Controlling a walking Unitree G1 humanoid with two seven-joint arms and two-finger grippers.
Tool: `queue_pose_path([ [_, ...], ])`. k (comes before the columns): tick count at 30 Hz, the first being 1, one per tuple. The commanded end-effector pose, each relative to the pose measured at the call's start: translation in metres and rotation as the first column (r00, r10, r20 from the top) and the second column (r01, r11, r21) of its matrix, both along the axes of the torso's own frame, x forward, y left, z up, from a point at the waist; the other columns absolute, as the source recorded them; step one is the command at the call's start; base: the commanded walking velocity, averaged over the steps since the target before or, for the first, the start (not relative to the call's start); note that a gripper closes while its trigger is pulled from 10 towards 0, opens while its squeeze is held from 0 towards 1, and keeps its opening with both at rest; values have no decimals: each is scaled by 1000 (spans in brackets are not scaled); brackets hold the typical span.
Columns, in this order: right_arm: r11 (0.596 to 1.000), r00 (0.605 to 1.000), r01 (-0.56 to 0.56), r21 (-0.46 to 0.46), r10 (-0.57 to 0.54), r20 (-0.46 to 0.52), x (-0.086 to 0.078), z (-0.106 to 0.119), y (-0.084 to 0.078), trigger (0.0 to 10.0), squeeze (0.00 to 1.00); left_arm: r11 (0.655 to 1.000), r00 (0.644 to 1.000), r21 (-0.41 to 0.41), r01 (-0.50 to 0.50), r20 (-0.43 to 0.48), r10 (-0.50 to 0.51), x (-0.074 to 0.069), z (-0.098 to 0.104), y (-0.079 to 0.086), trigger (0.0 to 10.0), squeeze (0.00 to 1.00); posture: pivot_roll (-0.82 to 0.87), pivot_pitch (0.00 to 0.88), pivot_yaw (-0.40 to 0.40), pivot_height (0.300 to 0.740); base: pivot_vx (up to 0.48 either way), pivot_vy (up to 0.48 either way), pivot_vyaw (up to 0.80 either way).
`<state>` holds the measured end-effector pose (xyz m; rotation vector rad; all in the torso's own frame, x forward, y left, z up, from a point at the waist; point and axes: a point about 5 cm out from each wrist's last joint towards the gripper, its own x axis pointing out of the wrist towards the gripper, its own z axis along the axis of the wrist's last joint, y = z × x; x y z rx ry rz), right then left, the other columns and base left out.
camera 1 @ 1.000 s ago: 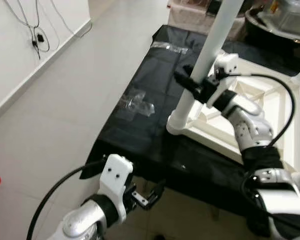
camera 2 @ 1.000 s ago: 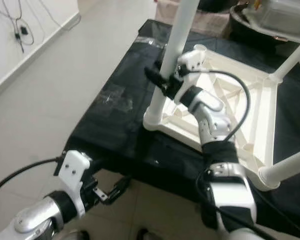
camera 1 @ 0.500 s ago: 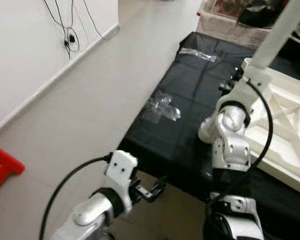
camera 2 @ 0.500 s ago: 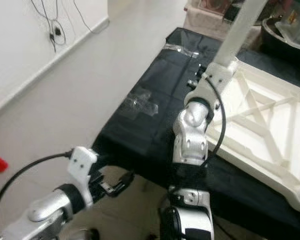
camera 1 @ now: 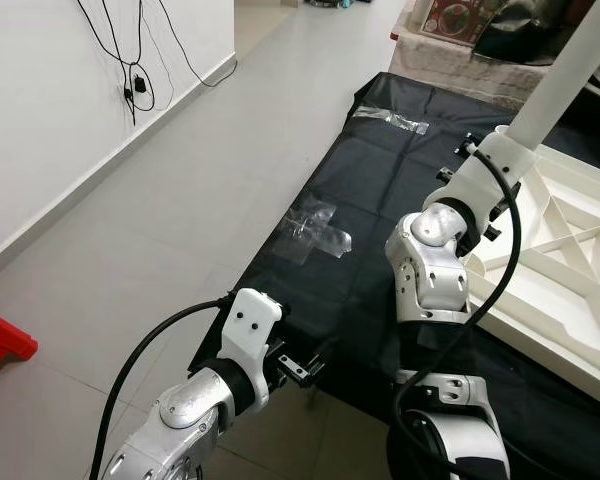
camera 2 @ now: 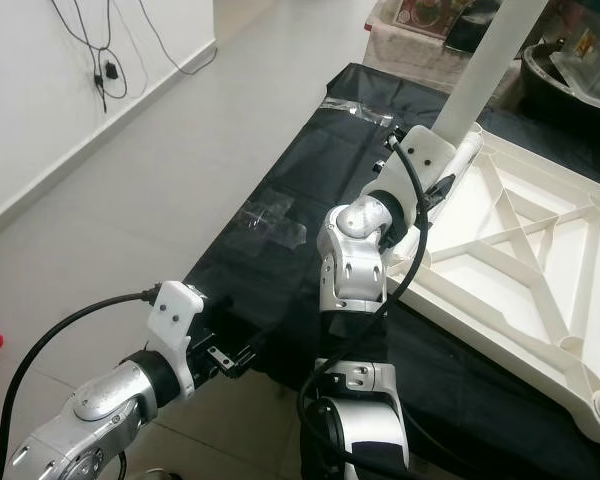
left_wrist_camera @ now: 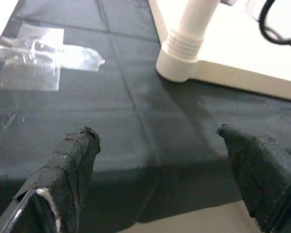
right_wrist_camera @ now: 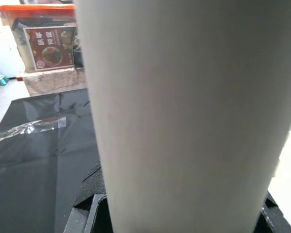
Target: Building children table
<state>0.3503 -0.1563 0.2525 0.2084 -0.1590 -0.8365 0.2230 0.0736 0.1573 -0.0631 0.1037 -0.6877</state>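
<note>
A white children's table (camera 2: pixel 500 355) lies upside down on a black cloth (camera 1: pixel 380 200). One white table leg (camera 1: pixel 565 75) stands upright at its near left corner. My right gripper (camera 1: pixel 495 165) is shut on this leg just above the socket; in the right wrist view the leg (right_wrist_camera: pixel 184 121) sits between the black jaws. My left gripper (camera 1: pixel 302 368) hangs open, with nothing in it, low at the cloth's front edge. In the left wrist view its fingertips (left_wrist_camera: pixel 72 160) frame the leg's ribbed base (left_wrist_camera: pixel 177 58).
Two patches of clear tape (camera 1: pixel 315 225) (camera 1: pixel 392 118) stick to the cloth. Grey tiled floor (camera 1: pixel 180 200) spreads to the left, up to a white wall with hanging cables (camera 1: pixel 135 80). A red object (camera 1: pixel 0 345) sits low left. Boxes (camera 1: pixel 460 15) and a dark pan (camera 2: pixel 570 70) stand behind.
The camera has swung, shifting the whole picture. My right arm has folded up in front of the table corner while its gripper stays on the leg. The left gripper is much as before.
</note>
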Motion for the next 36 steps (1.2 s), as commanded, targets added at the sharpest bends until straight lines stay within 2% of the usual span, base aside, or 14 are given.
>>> queue_pose_path([
  [1, 996, 992, 18, 92, -6, -127, -6, -36, 0, 10000, 12, 1000, 1000, -8, 18, -4, -18, 0, -2, -4, 10000, 0, 104, 101, -76, 740, 0, 0, 0],
  [2, 996, 991, 20, 91, -8, -130, -6, -37, 0, 10000, 12, 1000, 1000, -9, 18, -1, -18, 0, -3, -4, 10000, 0, 104, 101, -76, 740, 0, 0, 0],
  [3, 996, 992, 6, 93, 6, -128, -5, -38, 1, 10000, 1000, 1000, 1000, -9, 17, -1, -17, 0, -3, -4, 10000, 0, 107, 101, -74, 740, 0, 0, 0],
  [12, 998, 994, -41, 57, 46, -96, -5, -36, 0, 10000, 1000, 1000, 1000, -9, 19, 8, -19, 2, -5, -3, 10000, 0, 108, 100, -72, 740, 0, 0, 0],
  [13, 997, 994, -67, 36, 70, -85, -4, -34, 0, 10000, 871, 1000, 1000, -8, 20, 9, -20, 2, -5, -3, 10000, 0, 106, 99, -71, 740, 0, 0, 0],
  [14, 996, 993, -86, 22, 87, -79, -4, -33, -1, 10000, 871, 1000, 1000, -9, 21, 10, -20, 3, -5, -3, 10000, 0, 106, 99, -71, 740, 0, 0, 0],
  [15, 994, 992, -107, 8, 107, -61, -4, -31, -1, 10000, 0, 1000, 1000, -9, 21, 11, -21, 3, -5, -4, 10000, 0, 105, 97, -69, 740, 0, 0, 0],
  [17, 983, 983, -182, -37, 182, -14, -5, -26, -2, 10000, 0, 1000, 1000, -10, 22, 12, -21, 3, -6, -4, 10000, 0, 106, 97, -70, 740, 0, 0, 0],
  [19, 981, 982, -189, -38, 189, -13, -6, -26, -3, 10000, 0, 1000, 1000, -10, 22, 12, -22, 3, -6, -4, 10000, 0, 106, 97, -70, 740, 0, 0, 0],
  [22, 968, 969, -246, -47, 247, 16, -14, -31, -16, 10000, 0, 1000, 1000, -12, 22, 13, -22, 4, -6, -3, 10000, 0, 100, 95, -70, 740, 0, 0, 0],
  [25, 954, 955, -294, -59, 295, 26, -17, -34, -19, 10000, 0, 1000, 1000, -14, 24, 14, -23, 4, -6, -3, 10000, 0, 97, 95, -68, 740, 0, 0, 0],
  [29, 941, 941, -334, -47, 336, 46, -20, -36, -20, 10000, 0, 1000, 1000, -14, 23, 14, -23, 4, -7, -3, 10000, 0, 96, 94, -69, 740, 0, 0, 0],
  [34, 876, 875, -474, -93, 480, 64, -22, -34, -14, 10000, 0, 1000, 1000, -13, 23, 15, -22, 3, -7, -3, 10000, 0, 98, 88, -71, 740, 0, 0, 0],
  [36, 876, 875, -474, -93, 480, 64, -22, -34, -14, 10000, 0, 1000, 1000, -13, 23, 15, -22, 3, -7, -3, 10000, 0, 98, 88, -71, 740, 0, 0, 0],
])
